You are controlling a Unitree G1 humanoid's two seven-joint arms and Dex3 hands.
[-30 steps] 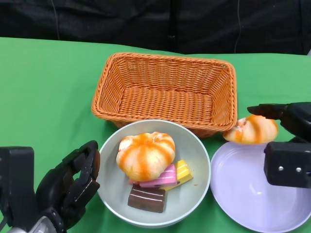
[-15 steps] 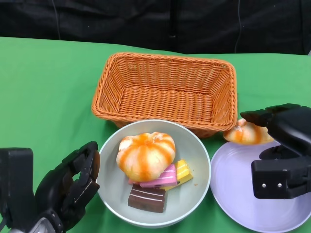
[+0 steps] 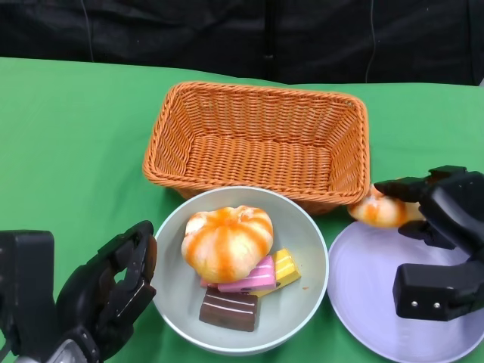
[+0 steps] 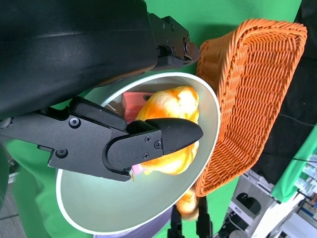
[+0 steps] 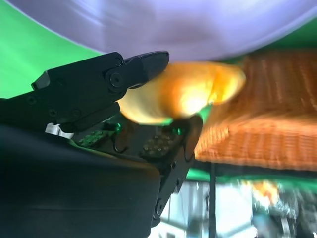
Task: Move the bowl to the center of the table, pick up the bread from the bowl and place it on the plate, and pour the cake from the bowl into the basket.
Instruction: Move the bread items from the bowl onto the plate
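Note:
The pale green bowl [image 3: 306, 227] sits at the front middle, just before the basket. It holds a round orange-striped bread [image 3: 227, 240], a pink cake [image 3: 251, 277], a yellow cake [image 3: 285, 265] and a chocolate cake [image 3: 228, 308]. My right hand [image 3: 448, 215] grips a second, smaller bread [image 3: 378, 211] above the far left rim of the lavender plate [image 3: 378, 302]. The right wrist view shows that bread [image 5: 183, 94] between my fingers [image 5: 99, 82], with the plate [image 5: 198, 25] close by. My left hand [image 3: 106, 295] rests beside the bowl's left rim, fingers apart, holding nothing. The bowl [image 4: 210, 106] and round bread [image 4: 171, 111] show in the left wrist view.
An orange wicker basket [image 3: 170, 128] stands behind the bowl and holds nothing. Its right front corner is close to the held bread. Green cloth covers the table [image 3: 68, 136], with open cloth at the left. The basket [image 4: 252, 84] also appears in the left wrist view.
My right hand has come down and slightly left to the small bread by the plate's rim. The left hand and bowl have not moved.

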